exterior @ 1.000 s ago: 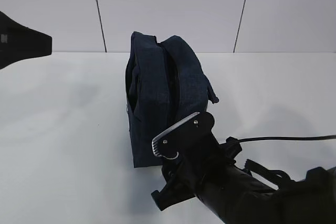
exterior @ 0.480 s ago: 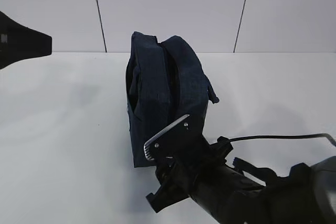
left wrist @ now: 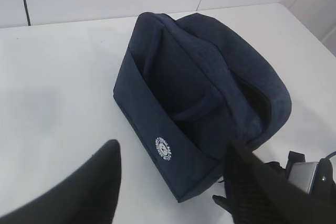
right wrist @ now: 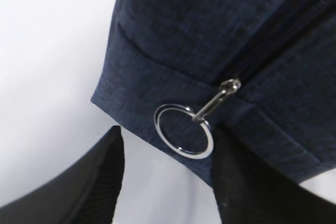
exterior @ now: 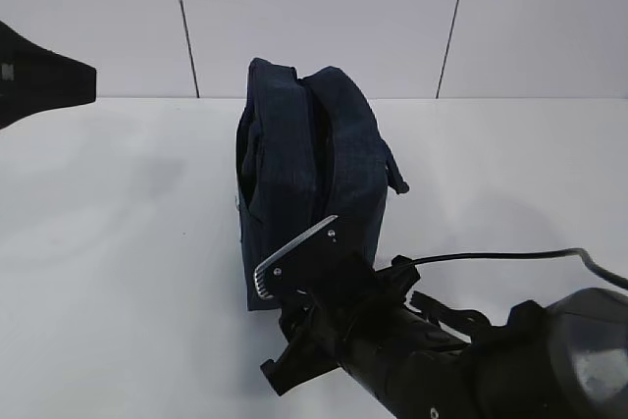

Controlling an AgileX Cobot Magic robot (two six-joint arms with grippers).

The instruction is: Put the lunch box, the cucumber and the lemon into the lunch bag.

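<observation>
Closing in on the soft, floppy bag [exterior: 309, 179], the right gripper [right wrist: 165, 174] hung with jaws open astride its ring pull [right wrist: 184, 130], the surest hold.

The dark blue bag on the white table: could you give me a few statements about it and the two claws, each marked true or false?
1. The lunch bag stands on the white table. True.
2. A metal ring pull hangs between the right gripper's open fingers. True.
3. The left gripper grips the bag. False: it is open and apart from it.
4. A lemon lies beside the bag. False: none shows.
5. The bag carries a red logo. False: the logo is white.
</observation>
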